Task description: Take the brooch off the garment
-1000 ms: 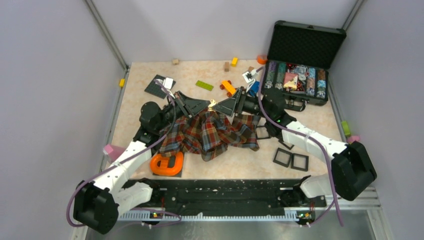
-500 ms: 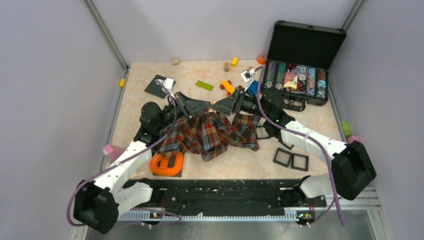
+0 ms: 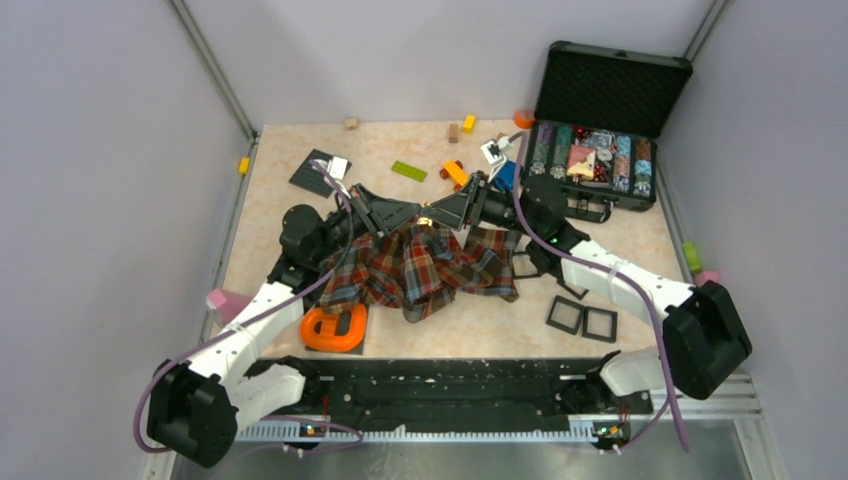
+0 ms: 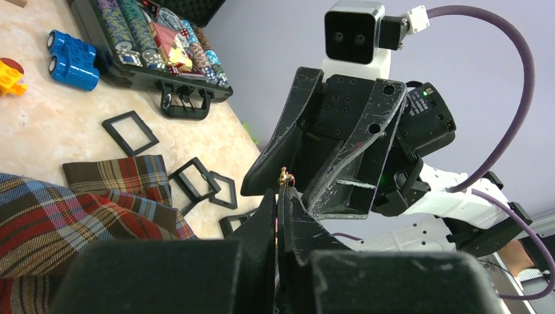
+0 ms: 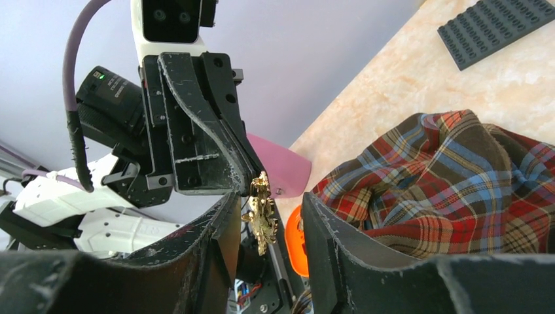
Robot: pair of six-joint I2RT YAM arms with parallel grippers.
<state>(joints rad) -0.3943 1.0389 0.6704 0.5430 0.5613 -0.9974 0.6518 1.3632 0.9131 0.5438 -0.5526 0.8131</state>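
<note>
**Brooch [image 5: 262, 216] clamped in left gripper [image 4: 281, 193], clear of shirt [image 5: 445, 190]**

The brooch is pinched at the tips of the left gripper, whose fingers are pressed together on it. It is held in the air, apart from the shirt, which is crumpled on the table [image 3: 330, 140] below. The right gripper [image 5: 269, 196] is spread wide, with one finger set on either side of the brooch.

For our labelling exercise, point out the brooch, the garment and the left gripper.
brooch [image 5: 262, 216], right wrist view, gold flower face.
garment [image 3: 420, 265], top view, central plaid folds.
left gripper [image 4: 281, 195], left wrist view, between fingertips.
</note>
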